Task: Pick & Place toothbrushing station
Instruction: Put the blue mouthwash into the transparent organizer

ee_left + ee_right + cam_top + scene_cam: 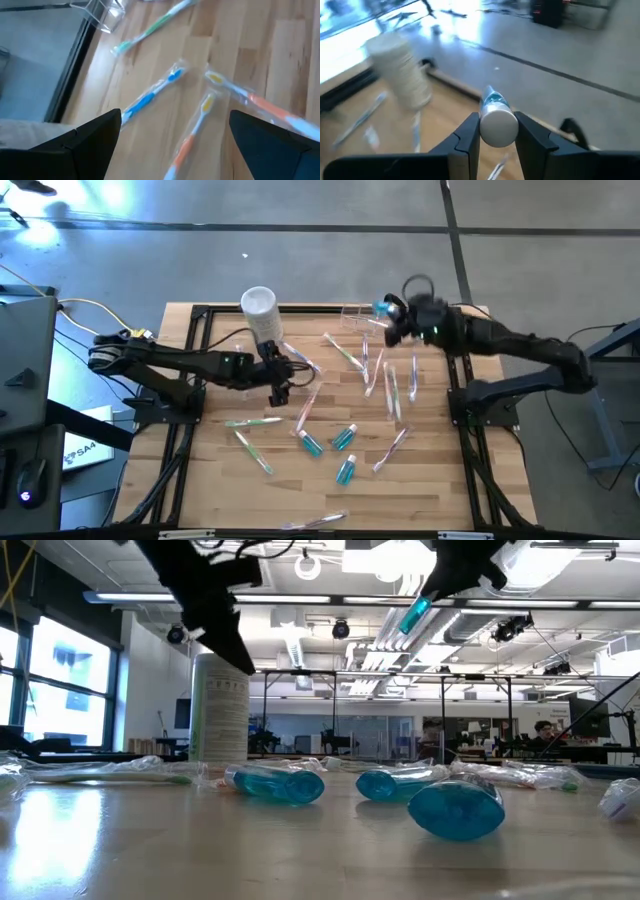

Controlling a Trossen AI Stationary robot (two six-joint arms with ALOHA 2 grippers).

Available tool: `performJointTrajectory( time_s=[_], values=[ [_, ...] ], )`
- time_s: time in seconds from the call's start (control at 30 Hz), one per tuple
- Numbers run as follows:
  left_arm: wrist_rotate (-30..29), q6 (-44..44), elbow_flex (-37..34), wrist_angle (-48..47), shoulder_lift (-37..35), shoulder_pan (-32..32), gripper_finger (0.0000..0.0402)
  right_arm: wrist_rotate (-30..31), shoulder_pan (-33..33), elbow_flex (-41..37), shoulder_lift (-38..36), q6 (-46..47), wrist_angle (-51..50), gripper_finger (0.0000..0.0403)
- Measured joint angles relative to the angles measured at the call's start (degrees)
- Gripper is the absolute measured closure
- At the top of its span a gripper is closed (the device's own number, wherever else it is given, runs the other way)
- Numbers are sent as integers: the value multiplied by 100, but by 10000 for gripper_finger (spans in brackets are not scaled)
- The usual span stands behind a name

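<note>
Toothbrushing station (356, 316): a clear box at the far edge of the tabletop (220, 480), just left of the right end effector (392, 321), not held.

Left end effector (279, 383) hangs over the left-centre of the tabletop with fingers (85, 142) spread wide and nothing between them; wrapped toothbrushes (147, 97) lie below it. A white cylindrical container (261, 313) stands just beyond it near the far edge.

The middle of the tabletop is strewn with toothbrushes and three blue tubes (346, 470), leaving little open room there. The near-left corner has more bare wood.

Right end effector is raised above the far edge, clamped on a white-capped blue tube (496, 117), beside the clear box.
</note>
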Motion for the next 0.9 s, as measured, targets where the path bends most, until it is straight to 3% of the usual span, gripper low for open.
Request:
performJointTrajectory(
  time_s=[0.17,0.33,0.6,0.9],
  values=[
    [628,4,-602,754,-100,209,36,-979,-985,564,692,-270,17,315],
    [792,-52,-788,840,-102,208,36,-1877,-1561,1164,1663,-333,-199,315],
    [839,-156,-807,816,-102,208,36,-1919,-2079,1954,3195,-419,-1192,315],
    [932,-173,-807,838,-100,208,36,-2100,-2346,2020,3808,-440,-1332,315]
  ],
)
